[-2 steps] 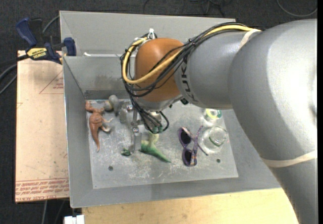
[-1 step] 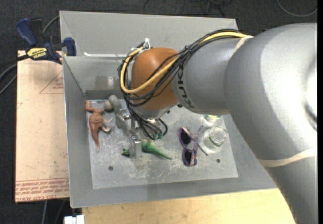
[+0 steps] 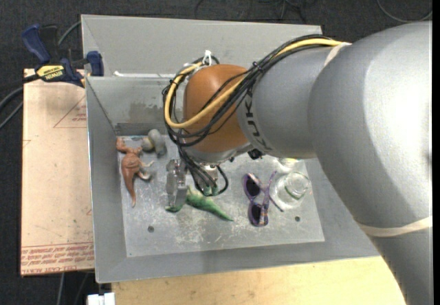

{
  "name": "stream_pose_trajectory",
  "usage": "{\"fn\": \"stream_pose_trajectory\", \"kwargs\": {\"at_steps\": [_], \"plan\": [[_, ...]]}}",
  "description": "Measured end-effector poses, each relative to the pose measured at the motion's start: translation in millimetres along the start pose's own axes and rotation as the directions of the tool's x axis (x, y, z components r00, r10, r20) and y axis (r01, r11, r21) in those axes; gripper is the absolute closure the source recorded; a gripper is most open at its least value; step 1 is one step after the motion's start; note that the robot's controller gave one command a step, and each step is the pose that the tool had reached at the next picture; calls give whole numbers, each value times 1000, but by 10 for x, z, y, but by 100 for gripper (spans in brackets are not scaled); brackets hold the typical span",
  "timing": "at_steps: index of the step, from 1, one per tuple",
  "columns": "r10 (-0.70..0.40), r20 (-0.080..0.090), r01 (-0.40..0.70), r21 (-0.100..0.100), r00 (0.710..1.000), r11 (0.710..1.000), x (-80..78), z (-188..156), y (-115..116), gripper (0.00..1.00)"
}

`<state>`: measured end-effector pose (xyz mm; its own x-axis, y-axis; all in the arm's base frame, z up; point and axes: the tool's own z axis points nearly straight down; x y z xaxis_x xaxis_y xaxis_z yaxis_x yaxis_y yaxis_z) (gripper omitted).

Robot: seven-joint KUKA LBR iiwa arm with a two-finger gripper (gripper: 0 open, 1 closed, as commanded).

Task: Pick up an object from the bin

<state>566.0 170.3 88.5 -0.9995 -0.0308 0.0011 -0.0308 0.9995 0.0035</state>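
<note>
Pincer [image 3: 177,190] at left end of green plastic toy lizard [image 3: 206,205]; how far open, cannot tell. Best: centre on body, close firmly, lift straight, avoiding brown rubber dinosaur [image 3: 130,167].

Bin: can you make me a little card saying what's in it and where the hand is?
hand: low in the middle, over the green toy's left end
green toy: lying flat, front middle
brown dinosaur: left side
grey lump: behind the dinosaur
purple sunglasses: right of the green toy
clear plastic piece: beside the sunglasses, far right
</note>
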Motion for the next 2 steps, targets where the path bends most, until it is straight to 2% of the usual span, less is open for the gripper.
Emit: {"fn": "stream_pose_trajectory", "kwargs": {"at_steps": [1,2], "plan": [[1,0,-1,0,1000,1000,-1,0,-3,0],[1,0,-1,0,1000,1000,-1,0,-4,0]]}}
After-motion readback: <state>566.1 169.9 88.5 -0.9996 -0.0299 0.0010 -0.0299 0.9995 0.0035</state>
